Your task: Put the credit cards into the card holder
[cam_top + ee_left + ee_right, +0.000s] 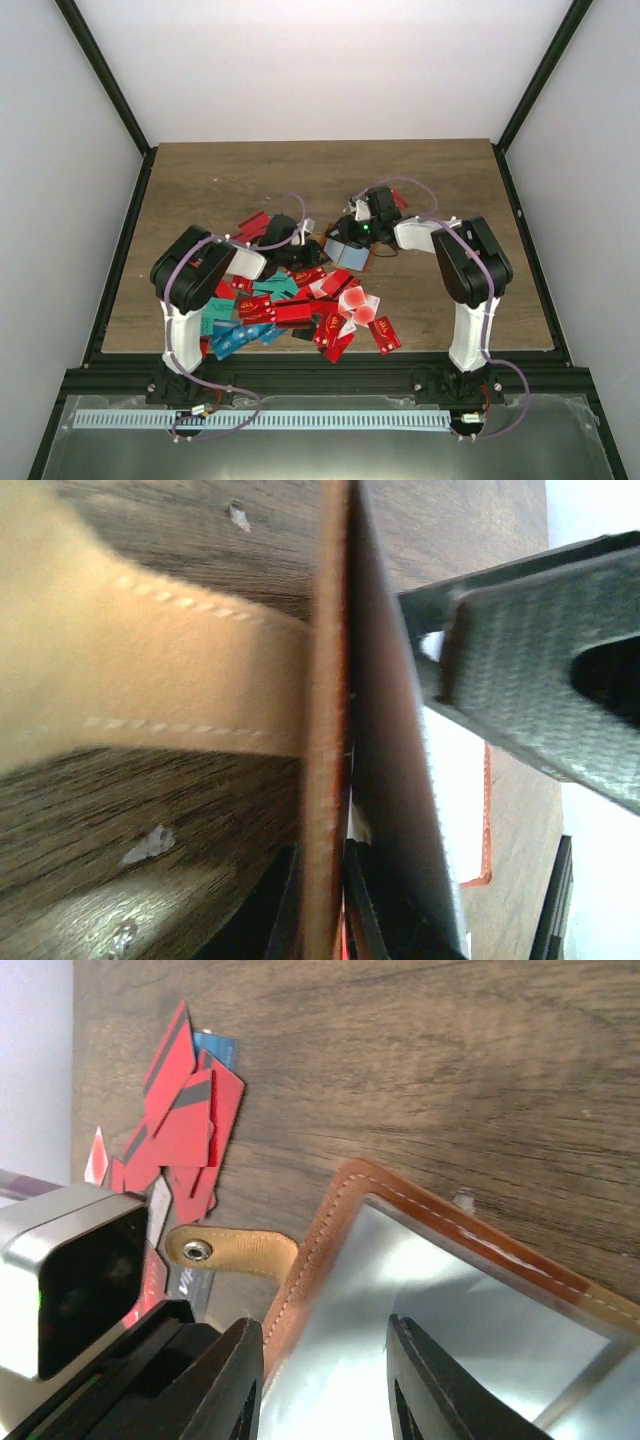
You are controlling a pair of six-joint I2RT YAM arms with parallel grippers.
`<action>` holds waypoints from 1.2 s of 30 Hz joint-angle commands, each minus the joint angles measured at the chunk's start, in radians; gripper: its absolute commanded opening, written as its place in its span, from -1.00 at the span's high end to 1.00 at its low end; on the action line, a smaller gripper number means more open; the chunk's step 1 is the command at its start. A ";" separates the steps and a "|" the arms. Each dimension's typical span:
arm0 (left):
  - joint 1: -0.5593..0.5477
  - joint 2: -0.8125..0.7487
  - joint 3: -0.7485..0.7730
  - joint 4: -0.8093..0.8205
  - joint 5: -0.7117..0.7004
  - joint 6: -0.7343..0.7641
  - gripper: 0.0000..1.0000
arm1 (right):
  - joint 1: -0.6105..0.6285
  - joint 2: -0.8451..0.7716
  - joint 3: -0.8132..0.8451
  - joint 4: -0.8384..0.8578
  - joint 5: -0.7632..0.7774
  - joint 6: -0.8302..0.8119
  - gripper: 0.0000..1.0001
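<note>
Right jaws sit up close in their own wrist view: spread, nothing gripped between them, tips on or just over the pale blue inside of the card holder [450, 1270]. Can't resolve contact. One of their fingers [540, 670] also shows from the other wrist, close against that same face.

Left jaws look pressed onto the holder's brown stitched edge, a dark finger on each side, the flap standing edge-on between them.

My read: left keeps the flap lifted and right props the pocket side, so a slot stays reachable.

Snap strap [235, 1252] hangs loose on the left-jaws side.

Credit cards [300, 305]: none visible in the holder. The heap lies on the surface [450, 180] just behind the left jaws, with a few red ones past the strap.

Room: open wood beyond both jaws. The tight spot is between the two sets of jaws. The left is busy, so it can't fetch a card without letting go.
</note>
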 commanded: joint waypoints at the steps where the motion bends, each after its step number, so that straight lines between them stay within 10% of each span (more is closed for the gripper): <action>1: -0.004 -0.011 -0.005 -0.008 0.017 0.005 0.67 | 0.003 0.052 0.040 0.014 -0.012 -0.002 0.28; 16: -0.008 -0.349 -0.097 -0.392 -0.207 0.183 -0.11 | -0.025 0.048 -0.060 0.057 -0.047 -0.074 0.28; 36: -0.207 -0.783 -0.308 -0.727 -0.393 0.132 -0.16 | 0.006 -0.165 -0.127 -0.081 0.021 -0.144 0.27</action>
